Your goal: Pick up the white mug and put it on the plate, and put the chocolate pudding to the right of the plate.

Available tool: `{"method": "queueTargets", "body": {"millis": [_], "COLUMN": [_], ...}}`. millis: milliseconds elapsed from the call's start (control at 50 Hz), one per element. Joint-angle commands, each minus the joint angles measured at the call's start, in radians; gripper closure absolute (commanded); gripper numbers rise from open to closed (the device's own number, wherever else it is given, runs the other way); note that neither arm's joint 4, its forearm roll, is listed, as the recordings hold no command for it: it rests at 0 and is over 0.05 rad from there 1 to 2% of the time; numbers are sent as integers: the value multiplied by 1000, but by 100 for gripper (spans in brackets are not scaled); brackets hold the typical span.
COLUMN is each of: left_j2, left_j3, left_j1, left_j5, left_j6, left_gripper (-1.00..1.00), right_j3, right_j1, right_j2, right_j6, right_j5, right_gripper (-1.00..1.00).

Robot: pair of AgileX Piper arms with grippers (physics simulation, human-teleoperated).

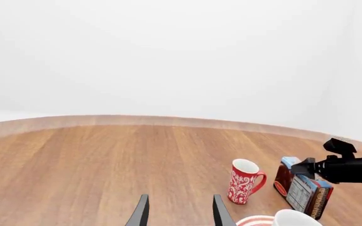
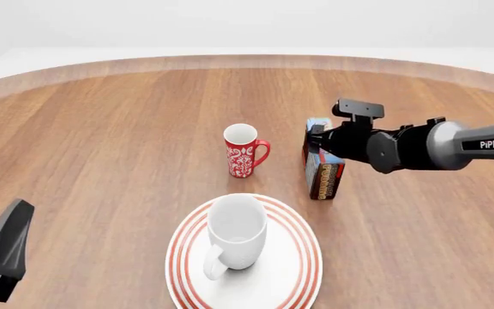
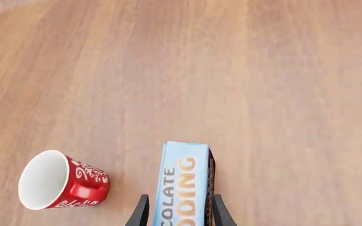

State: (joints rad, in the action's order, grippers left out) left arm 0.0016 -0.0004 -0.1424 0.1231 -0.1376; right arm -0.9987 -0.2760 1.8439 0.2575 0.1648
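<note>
White mug (image 2: 237,230): plain glossy white, upright on the plate (image 2: 298,257), roughly at its centre, loop handle turned toward the near edge of the plate. Only the mug's rim shows in the left wrist view (image 1: 297,217).

Plate: large, round, white with concentric red rings, flat on the wooden table (image 2: 101,141).

Chocolate pudding (image 2: 323,168): carton standing upright on the table beyond the plate and to its right, apart from the plate's rim. Light blue face with orange lettering (partly legible in the right wrist view (image 3: 182,188)), dark brown sides.

Right gripper (image 3: 177,212): fingers set narrow, one on each side of the carton's top, closed against it.

Red mug (image 2: 244,150): slim, white pattern, upright beyond the plate, just left of the carton, not touching it.

Left gripper (image 1: 179,213): well to the left of the plate, fingers parted, nothing between them.
</note>
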Motion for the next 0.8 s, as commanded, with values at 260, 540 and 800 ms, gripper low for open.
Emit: {"method": "queueTargets", "body": {"millis": [260,540,800], "left_j2": [0,0,0], "left_j3": [0,0,0], "left_j1": [0,-1,-1], "left_j5": [1,1,1], "left_j6": [-2,-3,-3], "left_gripper": [-100,-100,-100], "right_j3": [13,25,33], "right_j1": [21,33,37], "right_j2": [38,16,-26], "right_j6": [-10,-16,-20], "right_j5": [-2,-5,-13], "right_gripper": [-100,100,100]}}
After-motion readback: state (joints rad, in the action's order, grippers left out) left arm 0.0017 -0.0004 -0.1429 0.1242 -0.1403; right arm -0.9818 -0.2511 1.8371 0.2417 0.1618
